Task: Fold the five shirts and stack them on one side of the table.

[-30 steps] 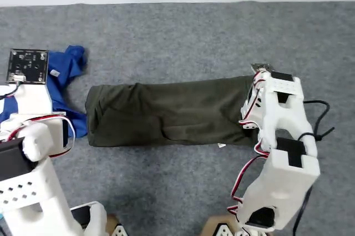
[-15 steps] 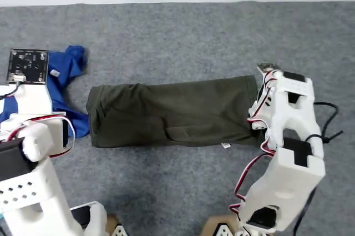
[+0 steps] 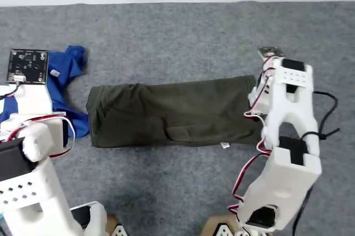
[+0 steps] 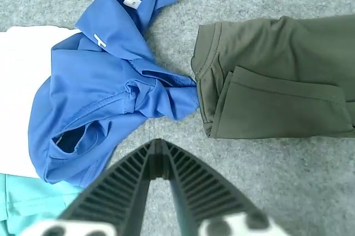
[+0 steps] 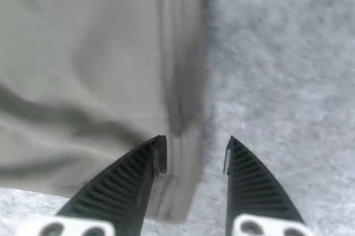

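Observation:
A dark olive shirt, folded into a long strip, lies across the middle of the grey table. My right gripper is open, low over the strip's right end, and the olive shirt has its edge between the fingers. The right arm covers that end in the high view. A crumpled blue shirt lies beside the olive shirt, on a white shirt and a teal one. My left gripper is shut above the carpet near the blue shirt.
The left arm with its circuit board stands at the left edge over the shirt pile. A small white tag lies by the olive strip's near edge. Bare carpet stretches along the far side.
The right arm has swung to the right and away from me along the olive strip's right end. The strip and the left arm have stayed put.

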Robot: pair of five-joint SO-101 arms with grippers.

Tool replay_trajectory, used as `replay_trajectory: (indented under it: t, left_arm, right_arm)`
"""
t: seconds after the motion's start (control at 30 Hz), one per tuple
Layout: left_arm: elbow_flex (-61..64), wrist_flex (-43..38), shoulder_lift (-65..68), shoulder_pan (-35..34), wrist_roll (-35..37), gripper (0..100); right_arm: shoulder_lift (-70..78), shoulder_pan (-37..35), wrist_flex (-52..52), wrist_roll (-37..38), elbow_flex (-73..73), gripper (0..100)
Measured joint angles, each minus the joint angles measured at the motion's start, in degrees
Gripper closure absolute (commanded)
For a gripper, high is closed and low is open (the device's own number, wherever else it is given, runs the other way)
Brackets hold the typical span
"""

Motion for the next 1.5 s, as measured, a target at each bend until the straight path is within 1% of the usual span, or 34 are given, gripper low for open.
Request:
replay_trajectory:
  t: [0.27, 0.43, 0.5, 0.67, 0.97, 1.1, 1.2, 1.27, 1.43, 1.47, 1.5]
  left_arm:
    - [3.5, 0.0, 0.0, 0.0, 0.0, 100]
    - [3.8, 0.0, 0.0, 0.0, 0.0, 100]
    - [3.8, 0.0, 0.0, 0.0, 0.0, 100]
    - [3.8, 0.0, 0.0, 0.0, 0.0, 100]
    - [3.8, 0.0, 0.0, 0.0, 0.0, 100]
    - [3.8, 0.0, 0.0, 0.0, 0.0, 100]
    - [3.8, 0.0, 0.0, 0.0, 0.0, 100]
    - [3.8, 0.0, 0.0, 0.0, 0.0, 100]
    - [3.8, 0.0, 0.0, 0.0, 0.0, 100]
    - [3.8, 0.0, 0.0, 0.0, 0.0, 100]
    - [3.8, 0.0, 0.0, 0.0, 0.0, 100]
  right_arm:
    - [0.2, -3.4, -4.6, -3.5, 0.0, 81.0]
    - [0.2, -3.1, -6.9, -4.1, 0.0, 73.2]
    - [0.2, -3.3, -7.3, -5.1, 0.0, 71.6]
    - [0.2, -3.5, -7.6, -7.2, 0.0, 71.7]
    - [2.3, -7.8, -7.6, -7.5, 0.0, 71.8]
    - [6.2, -7.4, -7.6, -7.5, -0.3, 71.8]
    - [8.6, -6.8, -7.6, -7.6, -3.8, 71.9]
    - [9.5, -6.6, -7.4, -7.6, -4.6, 75.7]
    - [10.5, -5.9, -7.3, -7.6, -5.3, 97.5]
    - [10.3, -5.6, -7.3, -7.6, -5.3, 99.3]
    - [10.2, -5.5, -7.3, -7.6, -5.5, 98.7]
